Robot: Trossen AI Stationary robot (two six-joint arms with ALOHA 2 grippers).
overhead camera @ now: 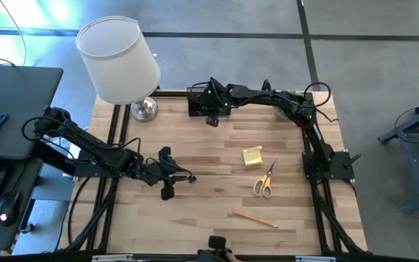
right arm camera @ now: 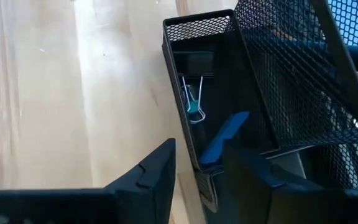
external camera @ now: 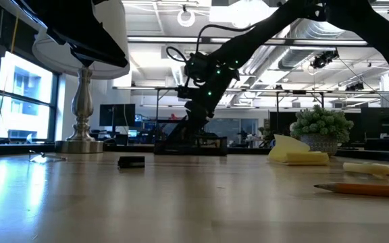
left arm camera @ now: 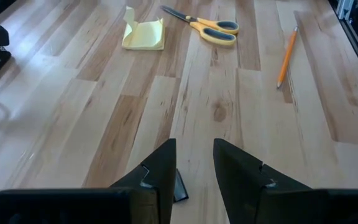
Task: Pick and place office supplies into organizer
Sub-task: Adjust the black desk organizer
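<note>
right gripper (right arm camera: 197, 171) narrowly parted over black mesh organizer (right arm camera: 229, 74), blue piece (right arm camera: 224, 135) and clip (right arm camera: 193, 102) inside

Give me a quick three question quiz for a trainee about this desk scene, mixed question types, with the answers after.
1. True or false: the orange-handled scissors lie on the table, outside the mesh organizer.
2. Multiple choice: which gripper is over the organizer? A) left gripper B) right gripper C) neither
3. Fill in: in the right wrist view, the organizer's low tray holds a binder clip and a ____ piece.

Key
1. True; they lie near the yellow sticky-note pad, with a pencil closer to the table's front edge.
2. B
3. blue
</note>
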